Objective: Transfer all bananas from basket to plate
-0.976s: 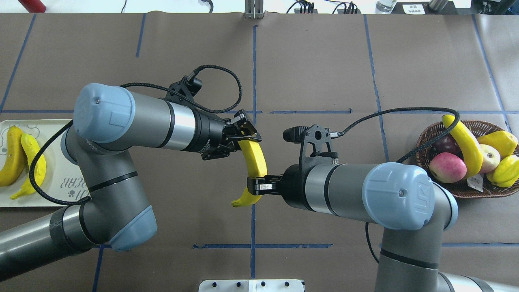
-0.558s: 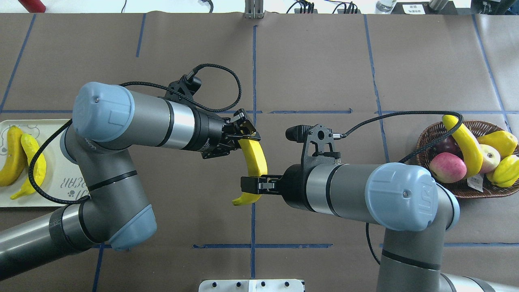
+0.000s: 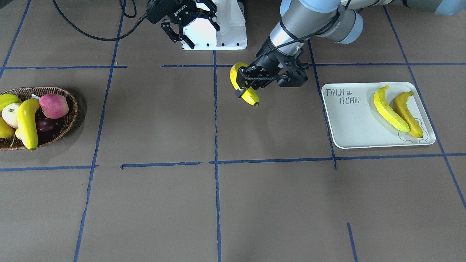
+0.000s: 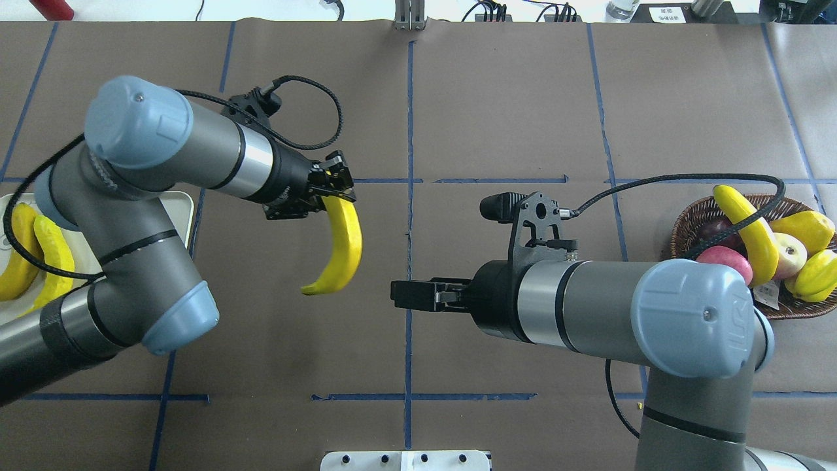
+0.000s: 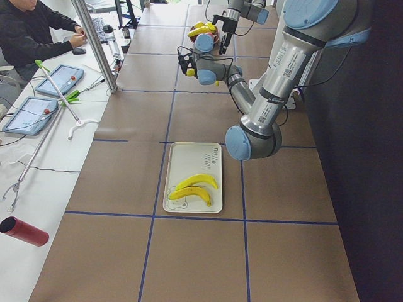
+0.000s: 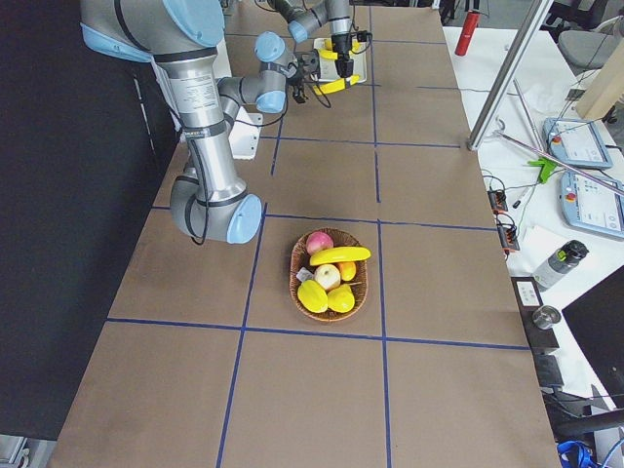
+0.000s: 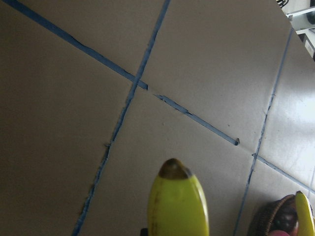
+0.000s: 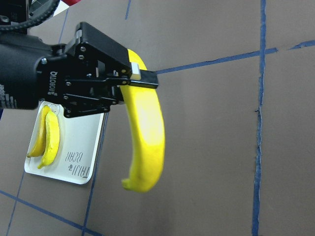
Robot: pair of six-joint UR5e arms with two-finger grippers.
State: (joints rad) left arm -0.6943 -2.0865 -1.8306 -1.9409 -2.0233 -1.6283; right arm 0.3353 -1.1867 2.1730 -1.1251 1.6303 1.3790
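Across the counter (image 3: 145,203), you've got the left gripper (image 3: 247,80) with its fingers clamped on a long curved bright-yellow banana (image 3: 250,96), carried above the brown paper on the plate's side of the centre tape line. The right gripper (image 3: 193,31) shared that banana a second ago. Now it has let go, fingers spread wide by the robot's base. Two yellow bananas (image 3: 391,109) lie on the pale rectangular plate (image 3: 346,123), and another one (image 3: 27,123) sits in the brown wicker basket (image 3: 71,109).

Overhead, the held banana (image 4: 346,242) has swung well clear of the right gripper (image 4: 409,296).

On the right wrist, it (image 8: 147,128) hangs curved from the left fingers.

On the left wrist, its dark tip (image 7: 172,169) pokes up from the bottom edge.
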